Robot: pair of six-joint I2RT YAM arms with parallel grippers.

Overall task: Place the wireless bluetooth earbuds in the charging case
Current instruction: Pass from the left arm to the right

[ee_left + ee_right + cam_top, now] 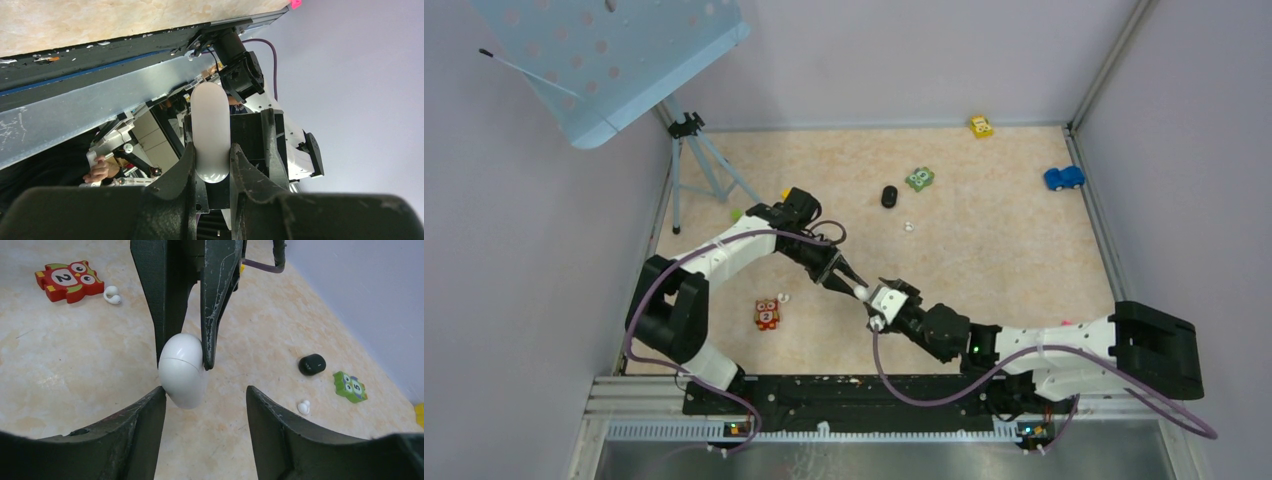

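- Beige marbled surface (1004,260) in the top view: the left claw (854,286) and right claw (872,301) meet near its middle, with the white charging case (861,291) between them, lifted off the surface.
- A black rounded object lies at 12 o'clock from the case, with a white earbud (908,227) near it at its 5 o'clock. A second white earbud (784,297) lies at 9 o'clock from the case, just beside a red owl tile (767,314).
- A green owl tile (919,179), a yellow toy (981,126) and a blue toy car (1064,178) lie toward the far edge, from 12 to 2 o'clock.
- Left wrist view: the left claw is narrowed onto the case, one finger pressed against each side. The case sticks out past the fingertips toward 12 o'clock.
- Right wrist view: the right claw stands wide, its fingers either side of the case's lower end. There is a clear gap at 3 o'clock; at 9 o'clock I cannot tell whether they touch. The left claw's fingers reach down from 12 o'clock and pinch the case, which shows a seam line across it.
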